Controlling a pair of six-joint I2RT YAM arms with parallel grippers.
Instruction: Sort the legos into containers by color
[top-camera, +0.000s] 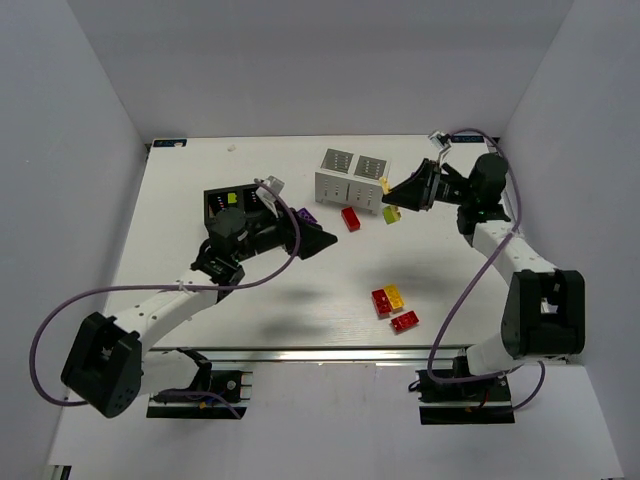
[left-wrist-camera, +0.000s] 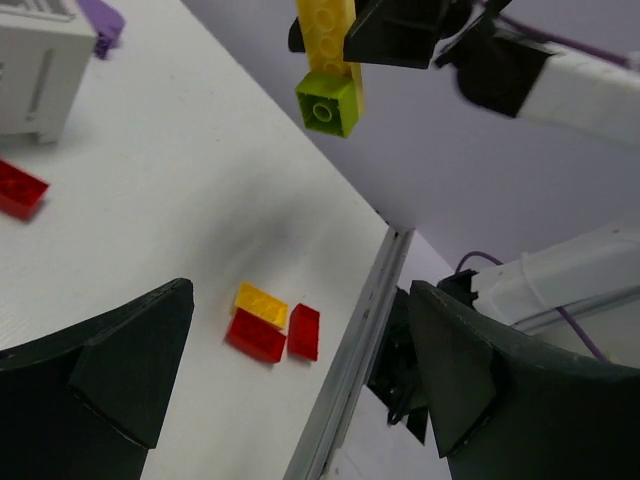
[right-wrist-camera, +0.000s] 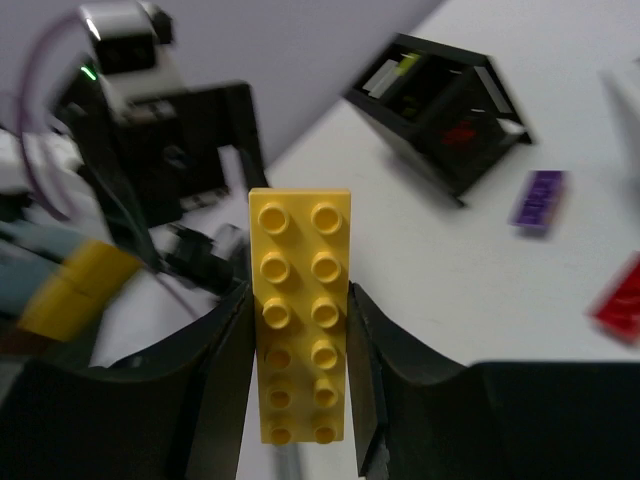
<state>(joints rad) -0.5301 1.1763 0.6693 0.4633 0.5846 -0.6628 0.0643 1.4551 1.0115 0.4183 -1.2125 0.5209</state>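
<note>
My right gripper (top-camera: 392, 194) is shut on a long yellow lego (right-wrist-camera: 300, 310) and holds it in the air by the white container (top-camera: 350, 175). In the left wrist view a lime green lego (left-wrist-camera: 328, 103) hangs stuck to the yellow lego (left-wrist-camera: 325, 35). My left gripper (top-camera: 326, 243) is open and empty, right of the black container (top-camera: 235, 205). On the table lie a red lego (top-camera: 351, 218), a purple lego (top-camera: 305, 215), and a group of a yellow lego (top-camera: 394, 296) and two red legos (top-camera: 381, 301) (top-camera: 405, 321).
The black container (right-wrist-camera: 440, 95) holds a lime piece in one cell and a red piece in the other. The table's near metal edge (left-wrist-camera: 350, 360) runs just past the brick group. Grey walls close in the table at the left, right and back.
</note>
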